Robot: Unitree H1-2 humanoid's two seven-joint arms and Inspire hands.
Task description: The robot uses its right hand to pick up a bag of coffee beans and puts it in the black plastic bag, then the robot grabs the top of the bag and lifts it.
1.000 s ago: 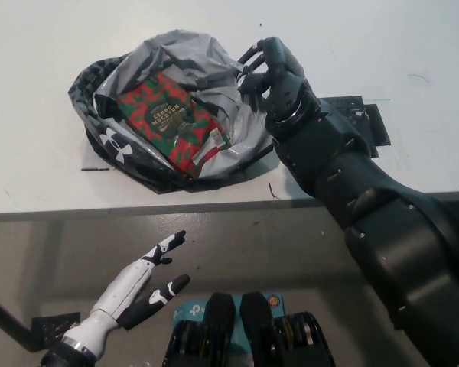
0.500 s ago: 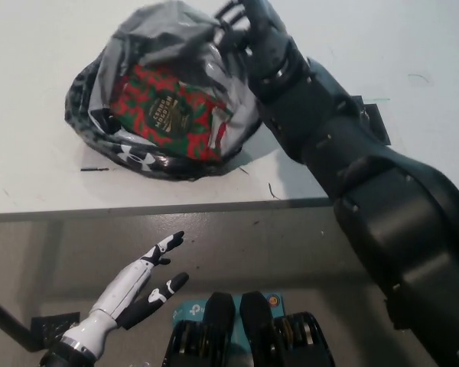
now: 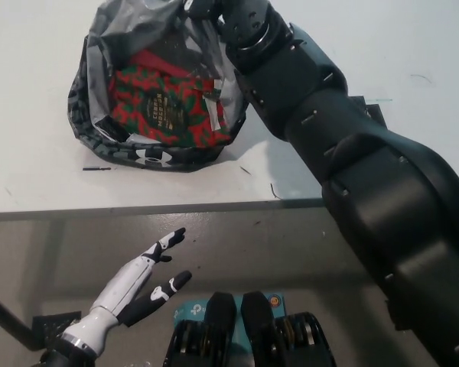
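Change: right hand (image 3: pixel 229 14) has climbed, grasping the plastic bag (image 3: pixel 118 46) top; rim pulled up.
Coffee bag (image 3: pixel 164 107): inside the plastic bag.
Meaning: lift looks begun.
Left hand (image 3: pixel 141 283): released, below the plastic bag.

The white table top (image 3: pixel 38 172) is left bare to the left of and in front of the crumpled black and grey plastic bag (image 3: pixel 111 141). The bag's right side and the table beyond are blocked by the bulky black right arm (image 3: pixel 344 168).
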